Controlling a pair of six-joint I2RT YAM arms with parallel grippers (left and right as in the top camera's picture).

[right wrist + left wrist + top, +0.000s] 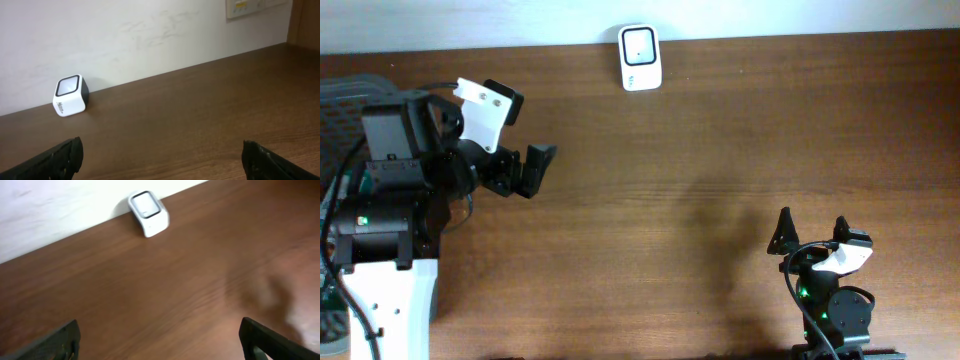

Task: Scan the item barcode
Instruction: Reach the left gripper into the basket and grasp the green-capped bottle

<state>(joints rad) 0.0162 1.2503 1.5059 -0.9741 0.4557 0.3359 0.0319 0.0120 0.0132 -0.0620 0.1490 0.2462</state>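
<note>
Brown wooden table runs back to a white wall. At left, the left gripper stands wide open, empty; near right, the right gripper gapes empty too. A small white scanner sits far, against the wall.

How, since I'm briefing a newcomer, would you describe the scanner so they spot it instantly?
Follow the brown wooden table to its far edge, against the pale wall. The scanner stands there alone, about midway along: a small white rounded box with a dark-rimmed window on its face.
</note>
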